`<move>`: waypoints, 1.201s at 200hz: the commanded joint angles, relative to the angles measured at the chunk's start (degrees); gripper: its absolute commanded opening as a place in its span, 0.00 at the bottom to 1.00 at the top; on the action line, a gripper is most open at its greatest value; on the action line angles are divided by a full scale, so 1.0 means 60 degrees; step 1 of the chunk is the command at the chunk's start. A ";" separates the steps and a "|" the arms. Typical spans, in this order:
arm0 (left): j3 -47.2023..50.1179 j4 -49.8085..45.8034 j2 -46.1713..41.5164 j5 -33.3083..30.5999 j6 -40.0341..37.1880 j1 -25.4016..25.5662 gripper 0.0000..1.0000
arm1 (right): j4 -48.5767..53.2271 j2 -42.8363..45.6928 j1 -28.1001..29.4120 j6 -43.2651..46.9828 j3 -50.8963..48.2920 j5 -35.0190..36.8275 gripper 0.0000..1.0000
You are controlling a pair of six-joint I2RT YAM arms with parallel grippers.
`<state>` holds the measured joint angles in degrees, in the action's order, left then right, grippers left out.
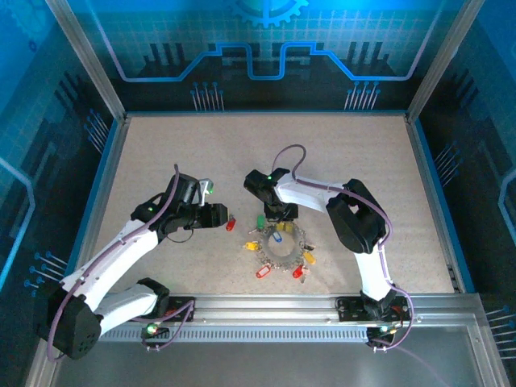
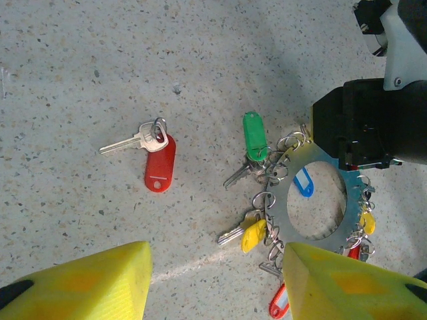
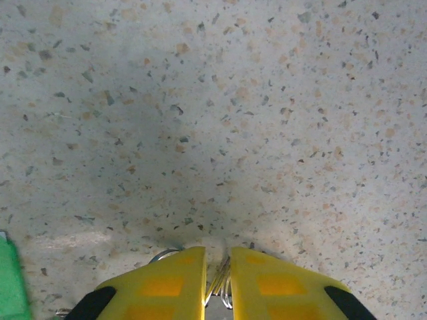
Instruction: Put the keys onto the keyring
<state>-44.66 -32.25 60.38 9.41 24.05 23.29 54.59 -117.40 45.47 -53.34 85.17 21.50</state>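
Note:
The keyring (image 1: 281,251) lies at the middle front of the table, a grey flat ring (image 2: 288,212) with small wire loops along its edge. Several keys hang from it: green (image 2: 254,135), yellow (image 2: 253,235), blue (image 2: 303,181). One red key (image 2: 160,163) lies loose to its left (image 1: 230,224). My left gripper (image 2: 215,267) hovers open over bare table just left of the red key, nothing between its fingers (image 2: 87,283). My right gripper (image 3: 218,267) is down on the ring's far edge (image 1: 279,218), shut on the band and its wire loops (image 3: 219,285).
The right arm's black wrist (image 2: 363,127) covers the ring's far side. Blue walls and an aluminium frame (image 1: 266,302) border the speckled table (image 1: 339,153). A green tag (image 3: 10,280) sits at the right wrist view's left edge.

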 commanded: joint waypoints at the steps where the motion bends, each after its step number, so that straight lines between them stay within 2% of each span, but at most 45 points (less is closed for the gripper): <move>1: 0.0222 0.0013 0.0026 0.0274 0.0022 -0.0076 0.56 | 0.0321 -0.0151 0.0137 -0.0080 -0.0152 0.0288 0.16; 25: 0.0232 0.0043 0.0044 0.0291 0.0039 -0.0073 0.56 | 0.0351 -0.0149 0.0141 -0.0111 -0.0166 0.0350 0.15; 99: 0.0223 0.0071 0.0044 0.0328 0.0072 -0.0080 0.56 | 0.0420 0.0309 0.0266 -0.0293 -0.0231 0.0712 0.03; 114: 0.0250 0.0190 0.0021 0.0461 0.0044 -0.0072 0.56 | 0.0228 0.0577 0.0287 -0.0414 -0.0412 0.0679 0.00; 146: 0.0312 0.0685 -0.0200 0.0876 0.0005 -0.0074 0.57 | -0.0581 0.1546 0.0391 -0.0053 -0.1003 0.0898 0.00; 176: 0.0371 0.1384 -0.0799 0.1681 -0.0888 -0.0072 0.58 | -0.2139 0.2860 0.0433 0.0858 -0.2032 0.0735 0.00; 204: 0.0845 0.2716 -0.1963 0.2423 -0.1957 -0.0075 0.58 | -0.3834 0.4154 0.0670 0.2612 -0.2932 0.0263 0.00; 240: 0.1465 0.4047 -0.3379 0.3034 -0.3676 -0.0073 0.56 | -0.4472 0.5251 0.0790 0.3960 -0.3348 -0.0420 0.00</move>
<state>-37.91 -15.88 44.14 22.28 12.03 23.29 34.15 -89.67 49.52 -37.87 66.39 22.61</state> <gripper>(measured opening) 0.566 0.047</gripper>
